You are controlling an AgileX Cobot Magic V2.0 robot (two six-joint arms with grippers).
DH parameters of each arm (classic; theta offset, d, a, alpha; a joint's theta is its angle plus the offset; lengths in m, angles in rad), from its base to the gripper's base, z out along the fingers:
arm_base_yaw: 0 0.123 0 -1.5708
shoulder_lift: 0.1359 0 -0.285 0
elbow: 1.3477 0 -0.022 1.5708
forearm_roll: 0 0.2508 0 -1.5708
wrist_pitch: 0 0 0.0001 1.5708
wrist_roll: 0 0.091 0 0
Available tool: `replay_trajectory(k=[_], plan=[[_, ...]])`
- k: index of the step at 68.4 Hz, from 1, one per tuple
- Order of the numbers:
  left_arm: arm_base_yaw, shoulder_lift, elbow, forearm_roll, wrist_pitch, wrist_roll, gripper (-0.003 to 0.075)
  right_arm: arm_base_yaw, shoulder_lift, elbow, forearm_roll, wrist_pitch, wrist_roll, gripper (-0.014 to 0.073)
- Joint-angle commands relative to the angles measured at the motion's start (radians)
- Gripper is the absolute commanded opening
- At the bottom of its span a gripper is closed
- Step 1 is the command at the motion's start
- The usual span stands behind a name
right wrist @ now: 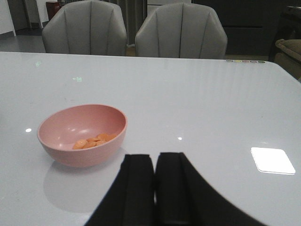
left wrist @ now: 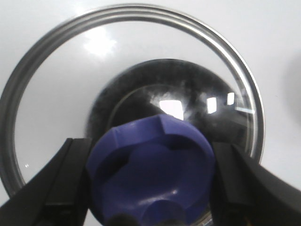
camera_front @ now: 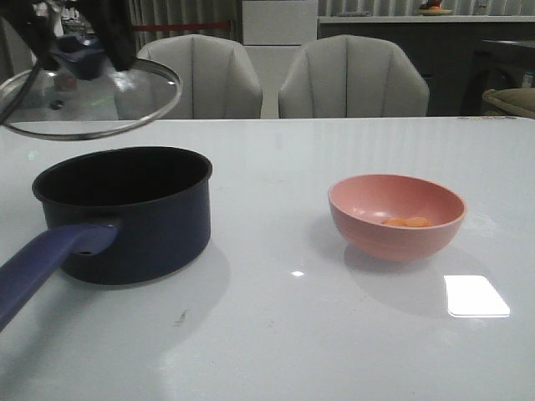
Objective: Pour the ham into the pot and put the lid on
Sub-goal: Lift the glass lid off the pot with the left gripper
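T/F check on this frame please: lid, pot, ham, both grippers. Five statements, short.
1. The lid sits on the pot. False: the left gripper holds it in the air by its knob, above the pot.
2. The ham is in the pink bowl. True.
3. The right gripper is shut on the bowl. False: its fingers are closed together on nothing, short of the bowl.
4. The pot is open, with no ham showing inside it. True.
5. The pot's handle points toward the bowl. False: it points toward the camera and to the robot's left.
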Motion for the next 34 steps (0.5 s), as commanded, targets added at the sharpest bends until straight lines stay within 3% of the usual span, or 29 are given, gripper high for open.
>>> replay_trajectory(k=[1,16,34], plan=[[0.07,-0.12,0.037,0.013,-0.071,0.017,0.0194,-0.006,-0.02,-0.005,-0.015,-0.076,-0.004,0.0158],[0.257,-0.188,0.182,0.011,-0.119,0.049,0.0194,-0.006,-0.02,-0.005,-0.015,-0.076,-0.004,0.0158],[0.378,-0.123,0.312,0.0,-0.209,0.072,0.0194,-0.006,-0.02,-0.005,-0.015,-0.075,-0.004,0.0158]])
